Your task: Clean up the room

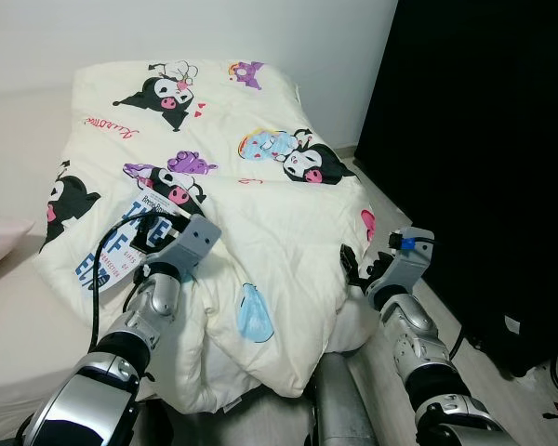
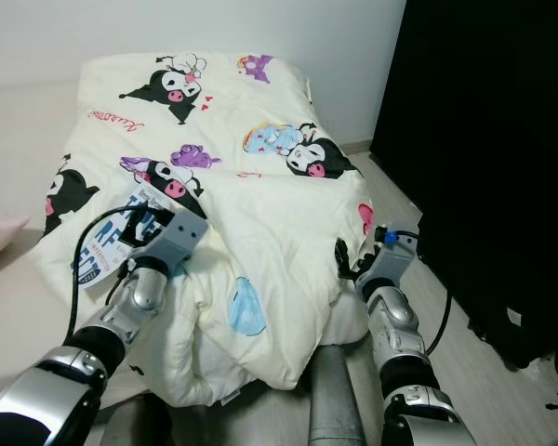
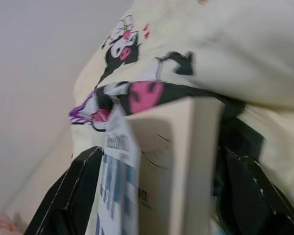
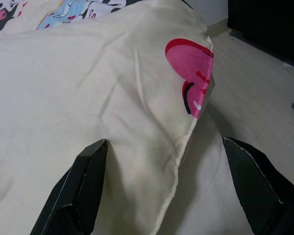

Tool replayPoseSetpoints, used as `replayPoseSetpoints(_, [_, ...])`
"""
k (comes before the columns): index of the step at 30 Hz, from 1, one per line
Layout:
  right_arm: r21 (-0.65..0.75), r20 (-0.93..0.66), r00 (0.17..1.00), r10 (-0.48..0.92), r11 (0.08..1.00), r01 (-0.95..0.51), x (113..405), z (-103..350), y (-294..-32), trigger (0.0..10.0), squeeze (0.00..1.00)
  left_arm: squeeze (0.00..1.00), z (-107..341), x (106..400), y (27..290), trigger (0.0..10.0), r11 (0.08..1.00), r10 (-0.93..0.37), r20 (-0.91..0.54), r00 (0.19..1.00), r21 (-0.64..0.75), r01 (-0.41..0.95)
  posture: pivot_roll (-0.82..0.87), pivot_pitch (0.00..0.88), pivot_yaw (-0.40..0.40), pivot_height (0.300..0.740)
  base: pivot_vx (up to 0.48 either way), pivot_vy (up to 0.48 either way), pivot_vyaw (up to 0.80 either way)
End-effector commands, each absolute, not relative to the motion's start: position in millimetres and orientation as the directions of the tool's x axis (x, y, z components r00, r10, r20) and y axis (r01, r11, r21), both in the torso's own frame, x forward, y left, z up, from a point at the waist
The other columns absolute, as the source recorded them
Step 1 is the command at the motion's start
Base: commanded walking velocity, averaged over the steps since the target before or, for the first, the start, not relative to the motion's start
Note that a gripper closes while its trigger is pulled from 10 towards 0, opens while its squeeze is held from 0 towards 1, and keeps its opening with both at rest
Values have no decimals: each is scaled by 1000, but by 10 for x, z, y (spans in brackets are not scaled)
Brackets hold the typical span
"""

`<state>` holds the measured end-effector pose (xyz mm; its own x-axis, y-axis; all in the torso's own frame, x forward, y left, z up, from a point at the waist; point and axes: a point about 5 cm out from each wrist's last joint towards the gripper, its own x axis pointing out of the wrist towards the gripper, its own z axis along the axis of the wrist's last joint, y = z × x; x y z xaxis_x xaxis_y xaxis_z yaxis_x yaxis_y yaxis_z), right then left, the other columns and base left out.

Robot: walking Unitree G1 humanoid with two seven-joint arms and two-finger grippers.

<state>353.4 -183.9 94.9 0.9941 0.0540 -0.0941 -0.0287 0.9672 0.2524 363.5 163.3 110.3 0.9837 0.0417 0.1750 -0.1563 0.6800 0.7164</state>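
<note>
Cream cartoon-print quilt lies rumpled on the bed; left gripper pinches a blue-lettered book over it, right gripper spread at the quilt's edge—next, likely shelving the book.

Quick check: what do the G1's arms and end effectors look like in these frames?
Both arms are glossy silver segments with black joints. The left arm carries a looping black cable; the right arm has a small blue part at its wrist. Each end effector has two long, flat black fingers.

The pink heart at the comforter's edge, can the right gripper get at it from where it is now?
Probably yes: the right gripper is open, its fingers straddling the comforter hem just short of the pink heart, with nothing between.
</note>
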Motion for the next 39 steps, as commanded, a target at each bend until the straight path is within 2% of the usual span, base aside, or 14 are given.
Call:
replayPoseSetpoints(1, [261, -107, 993, 50, 965, -20, 3508, 917, -1848, 10000, 0, 0, 956, 3567, 1746, 10000, 627, 70, 124, 990, 766, -140, -239, 191, -22, 521, 0, 0, 0])
replayPoseSetpoints(2, [261, -106, 993, 49, 965, -20, 3508, 917, -1849, 10000, 0, 0, 934, 3556, 1762, 10000, 609, 74, 120, 990, 781, -140, -239, 191, -22, 521, 0, 0, 0])
replayPoseSetpoints(3, [261, -106, 993, 49, 965, -20, 3508, 919, -1849, 10000, 0, 0, 918, 3544, 1790, 4706, 588, 83, 122, 989, 795, -147, -242, 191, -23, 521, 0, 0, 0])
replayPoseSetpoints(4, [261, -106, 993, 49, 965, -20, 3508, 919, -1849, 10000, 0, 0, 910, 3537, 1809, 4706, 575, 89, 124, 988, 804, -153, -242, 191, -23, 521, 0, 0, 0])
replayPoseSetpoints(5, [261, -105, 993, 49, 965, -20, 3509, 923, -1851, 10000, 0, 0, 909, 3532, 1839, 0, 565, 100, 130, 986, 809, -164, -243, 191, -25, 521, 0, 0, 0])
replayPoseSetpoints(21, [259, -93, 994, 51, 966, -26, 3533, 964, -1853, 10000, 0, 0, 1088, 3603, 1968, 0, 551, 178, 214, 960, 787, -278, -246, 179, -23, 521, 0, 0, 0])
replayPoseSetpoints(25, [258, -97, 994, 53, 966, -26, 3527, 952, -1846, 10000, 0, 0, 1230, 3659, 1976, 0, 604, 193, 257, 947, 730, -321, -245, 180, -24, 521, 0, 0, 0])
replayPoseSetpoints(26, [257, -100, 994, 54, 966, -26, 3524, 945, -1844, 10000, 0, 0, 1334, 3699, 1951, 0, 672, 182, 274, 944, 666, -323, -242, 181, -25, 521, 0, 0, 0])
replayPoseSetpoints(30, [252, -107, 993, 55, 967, -27, 3523, 935, -1840, 10000, 0, 0, 1431, 3741, 1916, 0, 742, 162, 277, 947, 599, -302, -239, 181, -25, 521, 0, 0, 0])
replayPoseSetpoints(31, [245, -113, 992, 57, 969, -27, 3523, 928, -1835, 10000, 0, 0, 1467, 3764, 1896, 0, 819, 145, 245, 959, 514, -255, -239, 181, -24, 521, 0, 0, 0])
replayPoseSetpoints(32, [236, -120, 991, 57, 971, -27, 3523, 921, -1831, 10000, 0, 0, 1503, 3774, 1891, 941, 873, 123, 235, 964, 436, -218, -237, 180, -22, 521, 0, 0, 0])
replayPoseSetpoints(33, [236, -120, 991, 57, 971, -27, 3523, 921, -1831, 10000, 0, 0, 1503, 3774, 1891, 941, 873, 123, 235, 964, 436, -218, -237, 180, -22, 521, 0, 0, 0])
replayPoseSetpoints(34, [231, -124, 991, 56, 973, -26, 3522, 916, -1830, 10000, 0, 0, 1524, 3778, 1874, 2667, 921, 74, 220, 973, 358, -152, -237, 182, -21, 521, 0, 0, 0])
replayPoseSetpoints(39, [210, -139, 989, 59, 977, -29, 3512, 890, -1826, 10000, 0, 0, 1520, 3730, 1860, 4196, 958, -84, 215, 973, 286, 19, -236, 185, -18, 521, 0, 0, 0])
